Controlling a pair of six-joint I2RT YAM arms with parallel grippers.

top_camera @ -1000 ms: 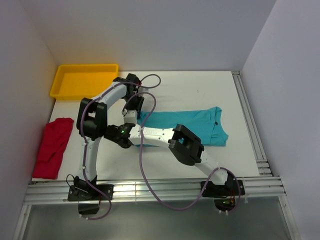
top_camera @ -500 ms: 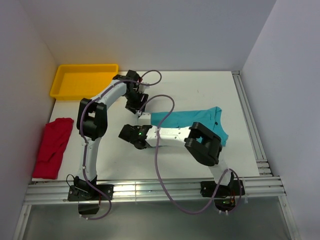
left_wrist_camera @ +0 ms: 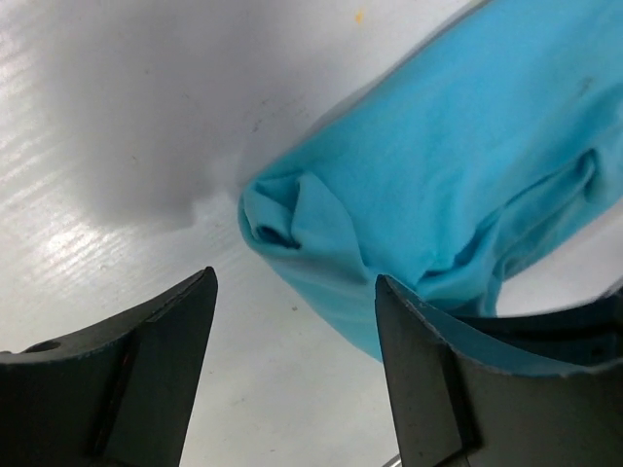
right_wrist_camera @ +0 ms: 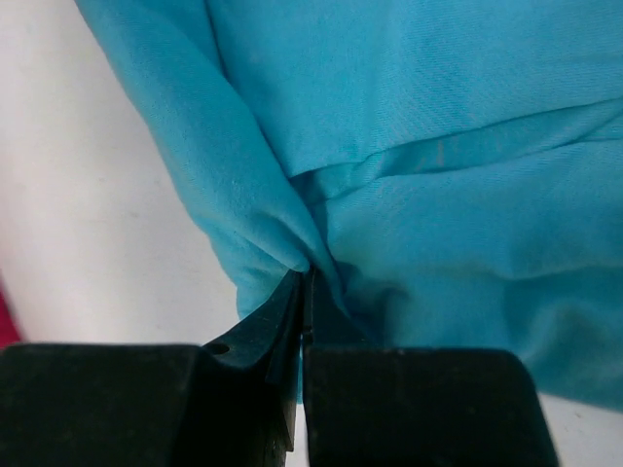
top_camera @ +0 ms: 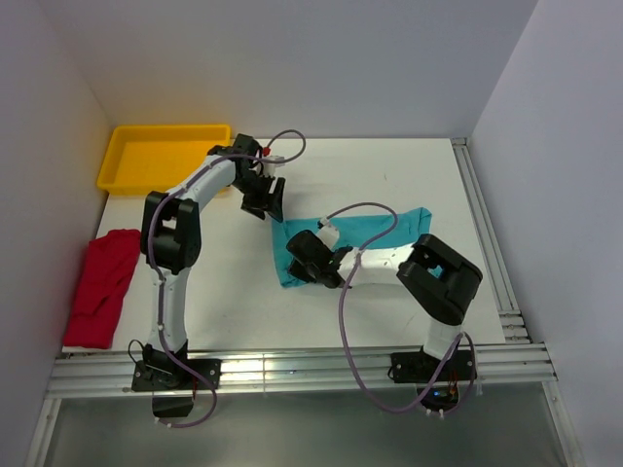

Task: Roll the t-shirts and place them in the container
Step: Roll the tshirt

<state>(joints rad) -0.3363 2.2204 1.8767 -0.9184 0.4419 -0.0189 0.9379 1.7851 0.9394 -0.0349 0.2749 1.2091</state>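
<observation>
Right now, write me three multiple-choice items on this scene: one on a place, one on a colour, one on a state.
1. The red t-shirt lies:
A on the table at its left edge, nearer the robot than the yellow tray
B inside the tray
C under the right arm

2. The cloth pinched by the right gripper is:
A red
B teal
C yellow

3. The left gripper is:
A shut on the red t-shirt
B shut on the tray's rim
C open, holding nothing

Answers:
1 A, it lies flat on the table, outside the tray.
2 B, the jaws are closed on a fold of the teal t-shirt.
3 C, its jaws stand wide apart with nothing gripped between them.
</observation>
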